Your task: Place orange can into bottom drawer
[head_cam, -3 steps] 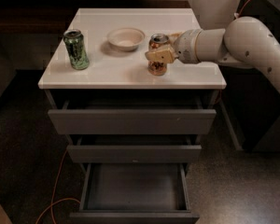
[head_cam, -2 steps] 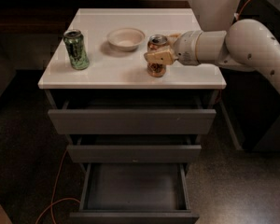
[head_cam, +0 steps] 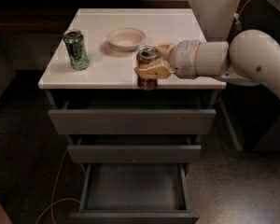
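The orange can [head_cam: 147,55], copper with a silver top, stands upright at the front edge of the white cabinet top [head_cam: 107,69]. My gripper [head_cam: 150,60] reaches in from the right and is shut on it, with one tan finger [head_cam: 151,71] across its front and the other behind it. I cannot tell whether the can's base still touches the top. The bottom drawer [head_cam: 133,185] is pulled out far below, its dark grey inside bare. It sits almost straight under the can.
A green can [head_cam: 76,49] stands at the left of the top and a shallow white bowl [head_cam: 126,38] behind the gripper. The two upper drawers [head_cam: 130,121] stick out a little. An orange cable [head_cam: 56,185] lies on the floor at the left.
The gripper has carried the orange can forward and slightly left, from the middle right of the top to its front edge. The green can and bowl stayed put.
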Controlling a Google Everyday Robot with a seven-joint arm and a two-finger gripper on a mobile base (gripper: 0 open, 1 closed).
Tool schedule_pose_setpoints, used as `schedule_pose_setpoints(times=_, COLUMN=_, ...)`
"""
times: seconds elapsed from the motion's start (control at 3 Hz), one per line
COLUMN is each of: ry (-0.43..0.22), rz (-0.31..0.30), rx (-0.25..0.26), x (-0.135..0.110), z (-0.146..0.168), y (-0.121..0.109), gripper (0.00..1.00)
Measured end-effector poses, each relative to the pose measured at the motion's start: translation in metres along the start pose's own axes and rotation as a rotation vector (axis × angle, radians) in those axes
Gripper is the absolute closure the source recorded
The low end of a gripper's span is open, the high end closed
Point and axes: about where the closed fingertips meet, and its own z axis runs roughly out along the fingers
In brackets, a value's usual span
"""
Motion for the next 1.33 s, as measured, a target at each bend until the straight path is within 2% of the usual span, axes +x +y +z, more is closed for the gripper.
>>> schedule_pose_setpoints(times=0.33, ry=-0.024, rz=-0.036, rx=-0.043, x=-0.007, z=-0.01, y=0.034, gripper=1.0)
schedule_pose_setpoints(times=0.67, ry=-0.026, rz=-0.026, rx=-0.08, x=0.005, z=-0.012, y=0.06, gripper=1.0)
schedule_pose_setpoints(times=1.0, ry=-0.011, rz=-0.01, rx=-0.098, x=0.029, z=-0.009, y=0.083, gripper=1.0)
schedule_pose_setpoints(times=1.33, ry=0.023, rz=-0.022, rx=-0.1, x=0.069, z=-0.002, y=0.099, gripper=1.0)
